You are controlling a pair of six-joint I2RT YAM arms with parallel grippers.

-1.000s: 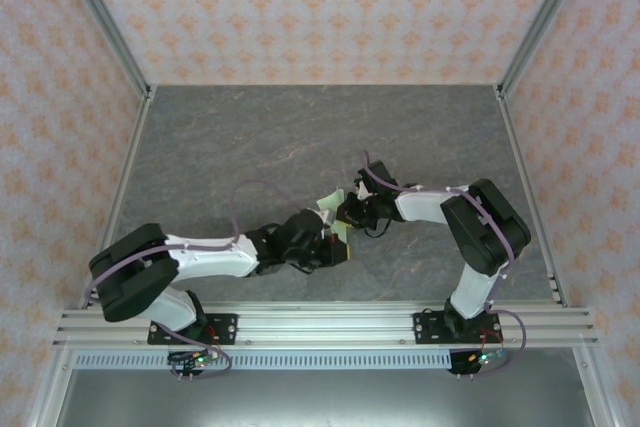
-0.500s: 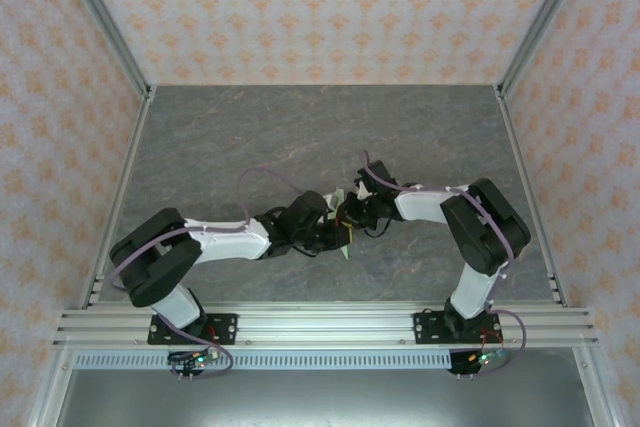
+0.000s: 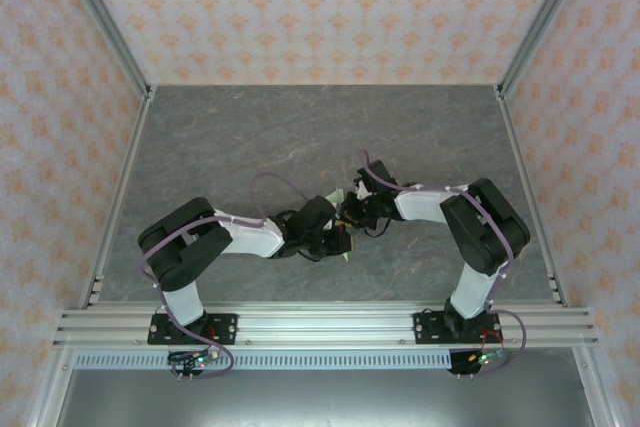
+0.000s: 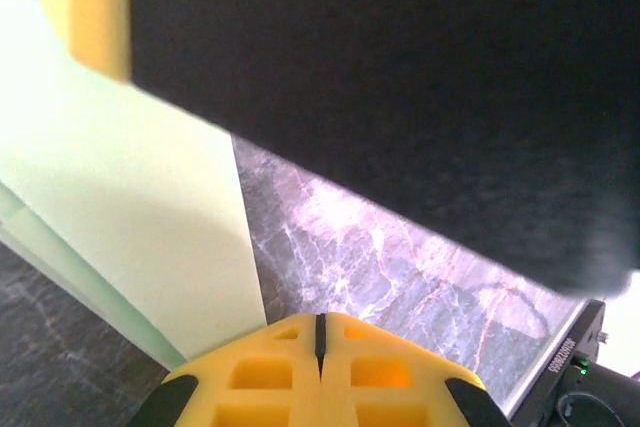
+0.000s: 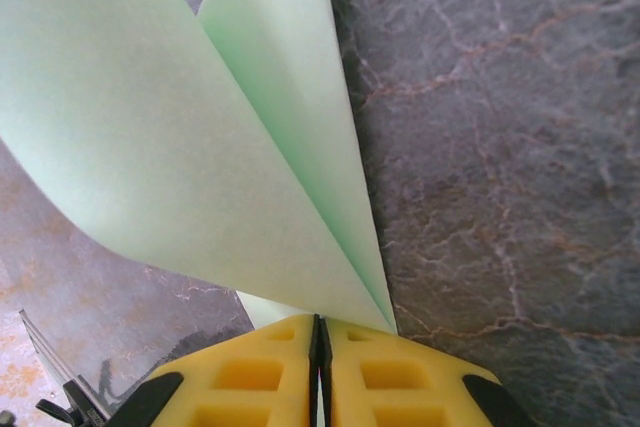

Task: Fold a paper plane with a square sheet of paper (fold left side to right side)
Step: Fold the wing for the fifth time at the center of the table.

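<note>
The square sheet of paper [image 5: 190,137] is pale green and curls up in two layers from my right gripper [image 5: 317,327], which is shut on its corner. In the top view little of the paper [image 3: 331,199] shows between the two wrists at the table's centre. My left gripper [image 4: 320,332] is shut, and nothing shows between its fingers. The paper's [image 4: 130,207] flat layers lie just left of it, their edge running under its left finger. From above, the left gripper [image 3: 340,242] sits close below the right gripper [image 3: 350,212].
The dark grey marbled tabletop [image 3: 300,137] is walled by patterned panels and metal posts [image 3: 100,17]. The right arm's black body [image 4: 400,77] hangs right over my left gripper, with a yellow finger [image 4: 85,7] at the top left. A rail [image 3: 320,322] runs along the near edge.
The left arm's elbow has swung right and forward, bringing its forearm closer in to the right gripper. Less paper shows from above. The right arm has not moved.
</note>
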